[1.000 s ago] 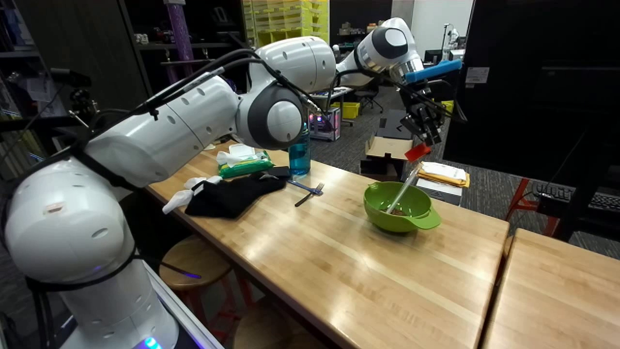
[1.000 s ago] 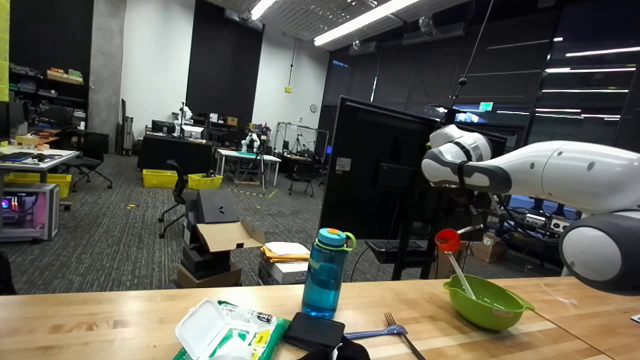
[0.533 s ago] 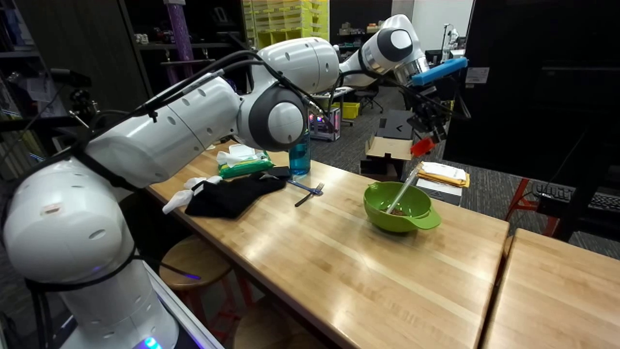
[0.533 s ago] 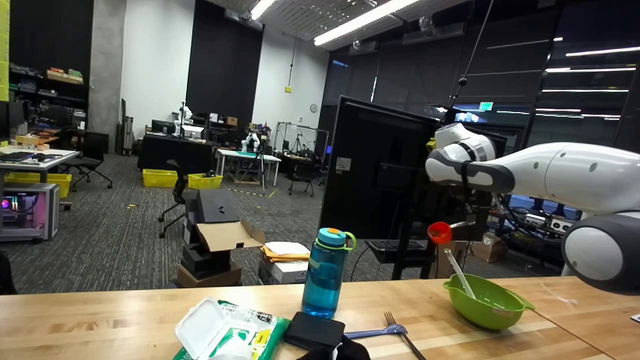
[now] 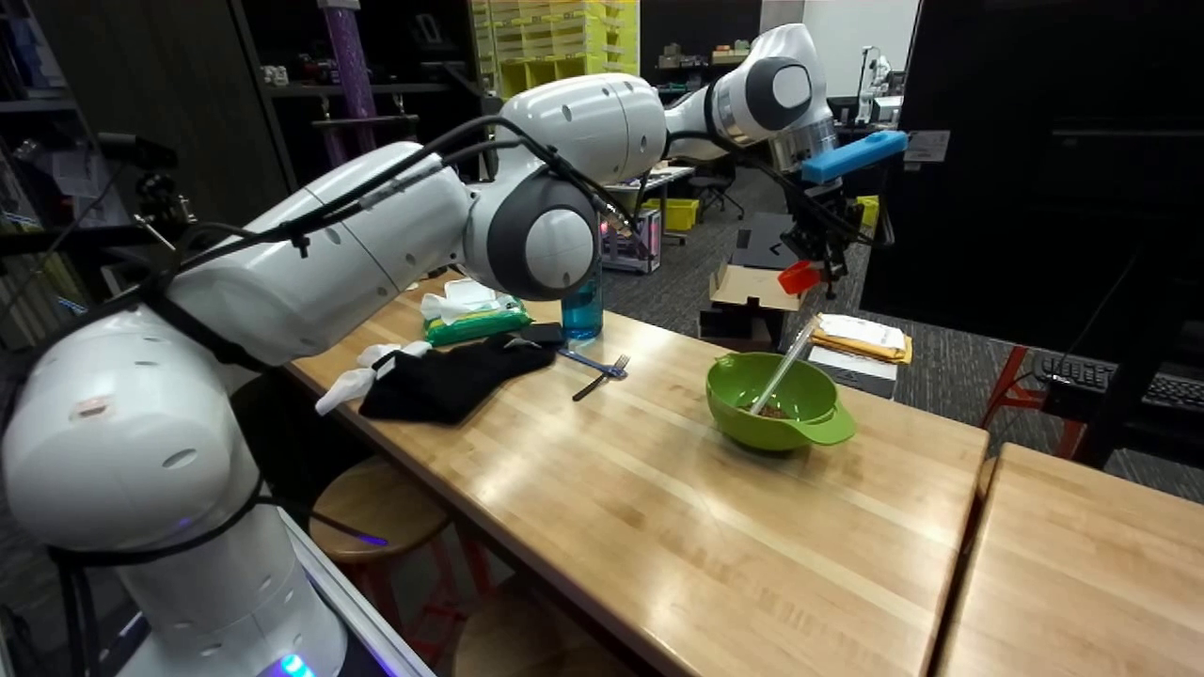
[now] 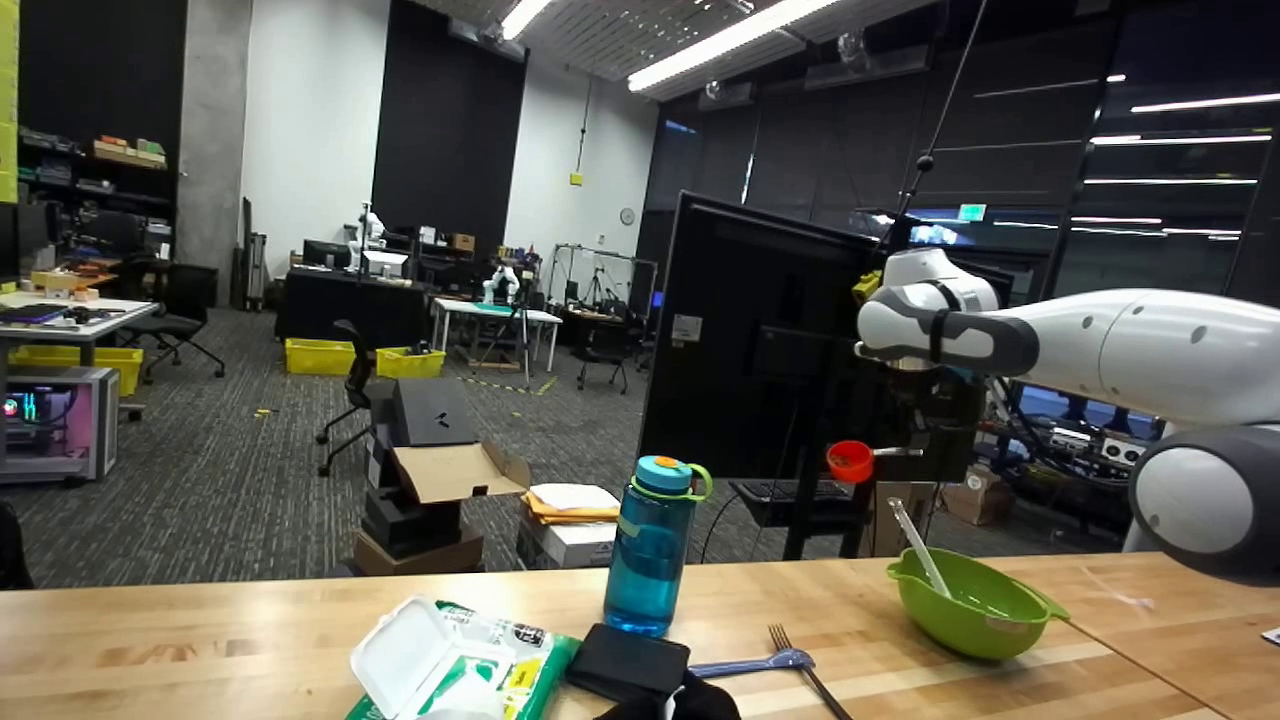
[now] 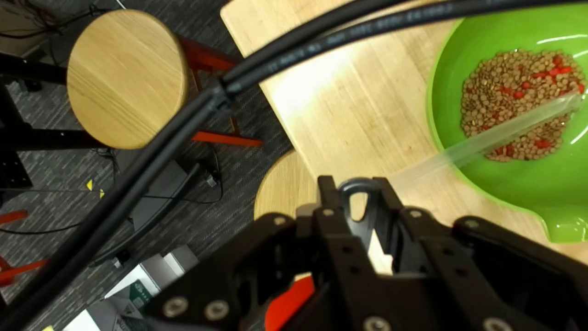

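With fingers [image 7: 328,195] pinched tight, holding the red cup [image 6: 853,473] by its near-level handle [image 6: 898,452]. Held left of the green bowl [image 7: 494,181] in the wrist view, and higher.

Cup [image 6: 850,462], handle [image 6: 905,452] between the jaws of the pincer [image 7: 358,188]. Below the pincer: bowl [image 5: 767,434] on table [image 5: 658,536], holding grains [image 7: 510,103] and a tilted stick [image 7: 505,133], upper end toward the pincer. Left of the pincer in both exterior views: fork [image 5: 593,385] and bottle [image 6: 652,555], on the same table.
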Robot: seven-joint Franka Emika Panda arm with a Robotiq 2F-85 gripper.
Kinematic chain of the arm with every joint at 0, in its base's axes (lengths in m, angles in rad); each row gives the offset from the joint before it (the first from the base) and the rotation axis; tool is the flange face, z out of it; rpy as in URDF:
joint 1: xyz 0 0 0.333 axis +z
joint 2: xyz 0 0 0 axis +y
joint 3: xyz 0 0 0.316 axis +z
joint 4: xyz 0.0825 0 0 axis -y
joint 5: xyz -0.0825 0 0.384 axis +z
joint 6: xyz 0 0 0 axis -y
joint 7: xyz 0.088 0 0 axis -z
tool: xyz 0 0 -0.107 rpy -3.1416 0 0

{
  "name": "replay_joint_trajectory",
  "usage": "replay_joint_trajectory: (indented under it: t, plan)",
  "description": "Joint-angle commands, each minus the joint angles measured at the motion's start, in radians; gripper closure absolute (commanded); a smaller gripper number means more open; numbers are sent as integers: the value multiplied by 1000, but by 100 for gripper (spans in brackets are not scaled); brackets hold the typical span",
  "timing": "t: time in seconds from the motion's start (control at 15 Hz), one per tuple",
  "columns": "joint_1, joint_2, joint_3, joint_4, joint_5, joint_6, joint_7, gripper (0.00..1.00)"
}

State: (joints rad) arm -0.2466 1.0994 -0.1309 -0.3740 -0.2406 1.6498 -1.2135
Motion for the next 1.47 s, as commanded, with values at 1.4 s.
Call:
replay_joint_trajectory:
  t: [1.4]
  plan:
    - [-30,-15,172,4,253,-220,-40,94]
